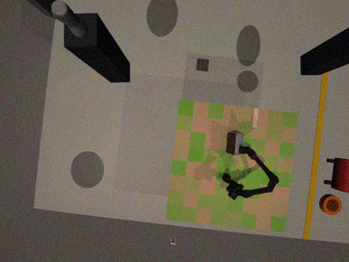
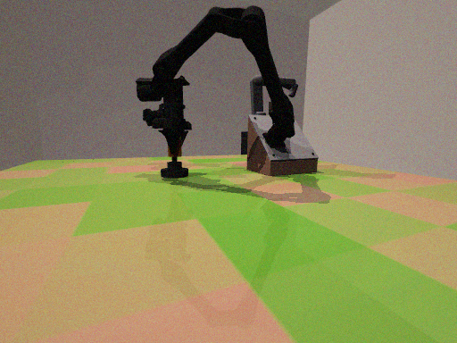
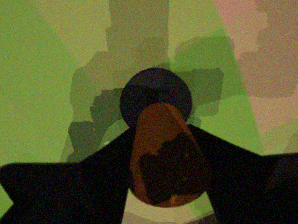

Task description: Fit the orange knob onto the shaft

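The round dark pedestal (image 2: 174, 171) (image 3: 156, 77) stands on the checkered mat. In the exterior view a thin dark shaft (image 2: 174, 159) rises from it. My gripper (image 2: 175, 144) (image 3: 161, 130) points straight down above the pedestal and is shut on the orange knob (image 2: 170, 151) (image 3: 161, 120). The knob is upright, over the shaft, with its lower end near the shaft's top. A length of shaft shows between knob and pedestal, so the knob is clear of the pedestal. Whether the shaft's tip is inside the hole is hidden, as are both flat sides.
The arm's wedge-shaped base block (image 1: 235, 142) (image 2: 292, 167) stands on the checkered mat (image 1: 185, 205) (image 2: 134, 268). Off the mat are a yellow floor strip (image 1: 315, 153), a red object (image 1: 341, 175) and an orange ring-topped object (image 1: 331, 205). Arm shadows cross the mat.
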Controlling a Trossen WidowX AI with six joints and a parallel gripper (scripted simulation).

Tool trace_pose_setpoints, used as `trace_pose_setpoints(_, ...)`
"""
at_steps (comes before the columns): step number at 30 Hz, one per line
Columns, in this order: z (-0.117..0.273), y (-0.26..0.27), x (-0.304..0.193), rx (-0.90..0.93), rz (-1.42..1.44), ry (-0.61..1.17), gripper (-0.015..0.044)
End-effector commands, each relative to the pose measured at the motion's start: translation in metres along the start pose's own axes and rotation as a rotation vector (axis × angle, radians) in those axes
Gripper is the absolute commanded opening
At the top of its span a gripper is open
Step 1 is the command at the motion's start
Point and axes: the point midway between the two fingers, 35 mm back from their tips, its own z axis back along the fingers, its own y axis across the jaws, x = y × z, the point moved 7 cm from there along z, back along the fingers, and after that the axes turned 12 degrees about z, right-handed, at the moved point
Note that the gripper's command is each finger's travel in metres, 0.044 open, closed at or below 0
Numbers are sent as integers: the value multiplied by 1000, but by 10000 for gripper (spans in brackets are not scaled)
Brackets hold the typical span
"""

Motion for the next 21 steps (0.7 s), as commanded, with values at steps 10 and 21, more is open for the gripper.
trace_pose_setpoints(10, 4, 3, 2, -3, -2, -6, 0)
trace_pose_setpoints(21, -1, 1, 1, -2, -2, -6, 0)
